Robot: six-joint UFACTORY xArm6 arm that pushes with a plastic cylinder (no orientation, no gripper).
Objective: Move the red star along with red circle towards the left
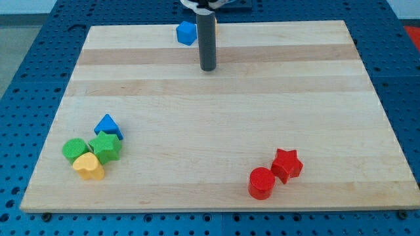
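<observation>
The red star (287, 164) lies near the view's bottom right of the wooden board (216, 98). The red circle (262, 183) touches it on its lower left. My tip (208, 67) is far from both, near the view's top middle. It stands just to the lower right of a blue cube (186, 32) at the top edge, apart from it.
A cluster sits at the view's bottom left: a blue triangle (108, 125), a green star (105, 146), a green circle (75, 149) and a yellow heart (88, 166). A sliver of an orange block (216, 29) shows behind the rod.
</observation>
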